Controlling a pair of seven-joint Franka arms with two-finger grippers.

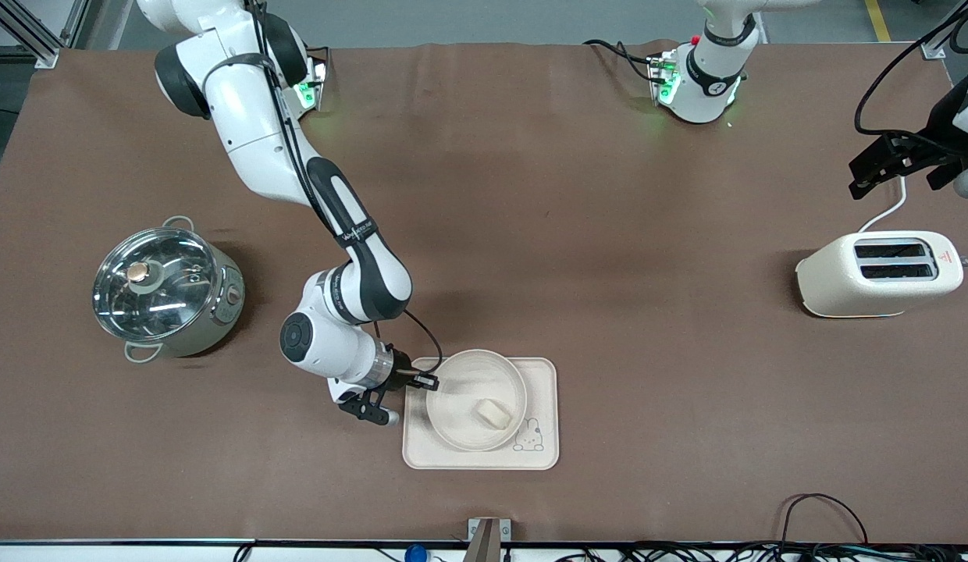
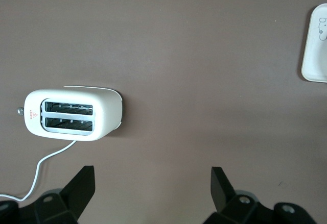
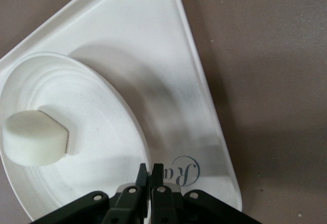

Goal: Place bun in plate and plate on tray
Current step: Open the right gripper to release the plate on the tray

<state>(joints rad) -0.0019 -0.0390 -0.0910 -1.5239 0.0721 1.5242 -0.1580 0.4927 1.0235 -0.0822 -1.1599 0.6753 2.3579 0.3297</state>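
Final step in hand: bun (image 1: 492, 413) in plate (image 1: 462, 378), plate over tray (image 1: 540, 457), seemingly tilted. Right pincer (image 3: 150, 172) clamped on plate rim. Left pincer (image 2: 153, 183) spread wide, waiting above toaster (image 1: 878, 275). Next, by judgement: settle plate flat, release.

Brown table (image 1: 531, 195) w/ tray (image 1: 542, 460), toaster (image 1: 878, 275), lidded pot (image 1: 168, 293)

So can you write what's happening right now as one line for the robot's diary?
bun in plate | plate on tray | right gripper shut on plate rim | left gripper open, waiting above toaster
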